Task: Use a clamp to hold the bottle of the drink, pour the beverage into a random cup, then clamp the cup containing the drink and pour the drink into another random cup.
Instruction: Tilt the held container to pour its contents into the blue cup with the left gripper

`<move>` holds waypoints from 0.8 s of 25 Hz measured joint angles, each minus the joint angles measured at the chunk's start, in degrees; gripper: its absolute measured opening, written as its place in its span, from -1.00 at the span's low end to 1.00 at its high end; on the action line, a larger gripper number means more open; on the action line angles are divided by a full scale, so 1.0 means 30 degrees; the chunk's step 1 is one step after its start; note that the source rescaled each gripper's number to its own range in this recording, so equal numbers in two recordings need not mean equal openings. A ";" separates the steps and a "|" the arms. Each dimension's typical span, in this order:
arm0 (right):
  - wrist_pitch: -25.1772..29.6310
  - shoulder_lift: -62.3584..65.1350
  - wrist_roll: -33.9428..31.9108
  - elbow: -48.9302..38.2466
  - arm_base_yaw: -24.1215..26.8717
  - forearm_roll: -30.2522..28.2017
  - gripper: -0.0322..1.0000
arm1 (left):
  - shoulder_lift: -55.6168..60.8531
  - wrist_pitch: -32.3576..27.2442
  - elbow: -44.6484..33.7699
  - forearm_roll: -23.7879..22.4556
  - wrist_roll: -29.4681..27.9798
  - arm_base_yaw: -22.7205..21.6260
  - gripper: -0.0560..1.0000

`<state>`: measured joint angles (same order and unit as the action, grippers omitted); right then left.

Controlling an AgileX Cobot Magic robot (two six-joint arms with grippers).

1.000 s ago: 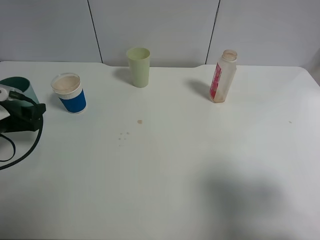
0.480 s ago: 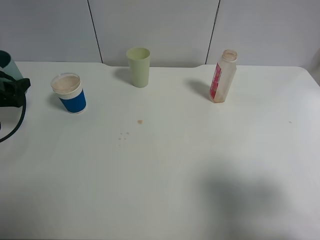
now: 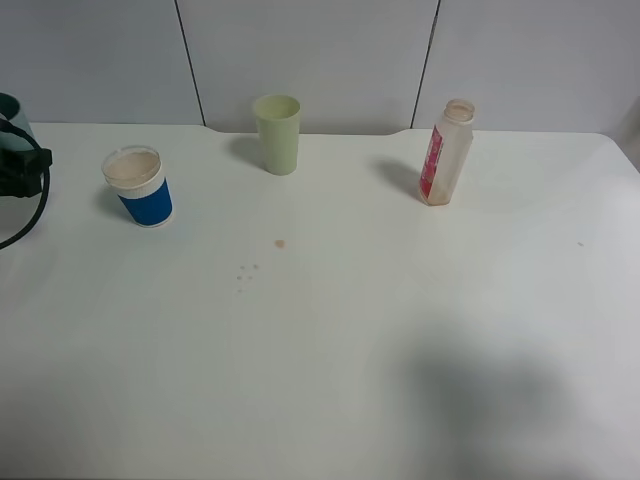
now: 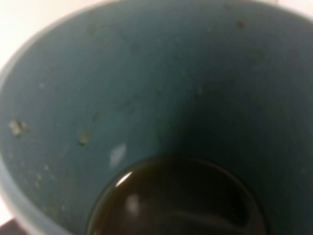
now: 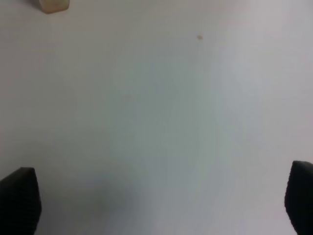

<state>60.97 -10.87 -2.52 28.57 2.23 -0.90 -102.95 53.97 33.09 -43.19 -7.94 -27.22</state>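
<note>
Though far left, teal tumbler (image 3: 9, 118) within left gripper (image 3: 27, 168).

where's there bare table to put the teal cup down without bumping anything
The whole front half of the table is bare, nearer than the spill drops. Also free: between the yellow-green cup and the bottle, and from the bottle to the right edge. Tightest is back-left, where the blue-banded cup stands near the teal cup.
</note>
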 joint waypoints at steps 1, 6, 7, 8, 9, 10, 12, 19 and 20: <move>0.0000 0.0000 0.0000 0.0000 0.0000 0.0000 1.00 | 0.0000 -0.0137 0.0039 0.0000 0.0000 0.0066 -0.89; 0.0000 0.0000 0.0000 0.0000 0.0000 0.0000 1.00 | 0.0000 -0.1921 0.0162 -0.0044 0.1199 0.1202 -0.89; 0.0000 0.0000 0.0000 0.0000 0.0000 0.0000 1.00 | 0.0000 -0.2495 0.0276 -0.0043 0.1487 0.1528 -0.89; 0.0000 0.0000 0.0000 0.0000 0.0000 0.0000 1.00 | 0.0000 -0.3169 0.0491 -0.0065 0.1688 0.1789 -0.89; 0.0000 0.0000 0.0000 0.0000 0.0000 0.0000 1.00 | 0.0000 -0.3712 0.0659 -0.0065 0.1839 0.2039 -0.89; 0.0000 0.0000 0.0000 0.0000 0.0000 0.0000 1.00 | 0.0000 -0.4050 0.0868 -0.0065 0.1890 0.2341 -0.89; 0.0000 0.0000 0.0000 0.0000 0.0000 0.0000 1.00 | 0.0000 -0.4472 0.1277 -0.0084 0.1943 0.2700 -0.89; 0.0000 0.0000 0.0000 0.0000 0.0000 0.0000 1.00 | 0.0000 -0.5736 0.2612 -0.0084 0.2004 0.3455 -0.89; 0.0000 0.0000 0.0000 0.0000 0.0000 0.0000 1.00 | 0.0000 -0.6038 0.2800 -0.0168 0.2004 0.3578 -0.89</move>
<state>60.97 -10.87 -2.52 28.57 2.23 -0.90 -102.95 35.86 41.49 -43.69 -1.93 -16.48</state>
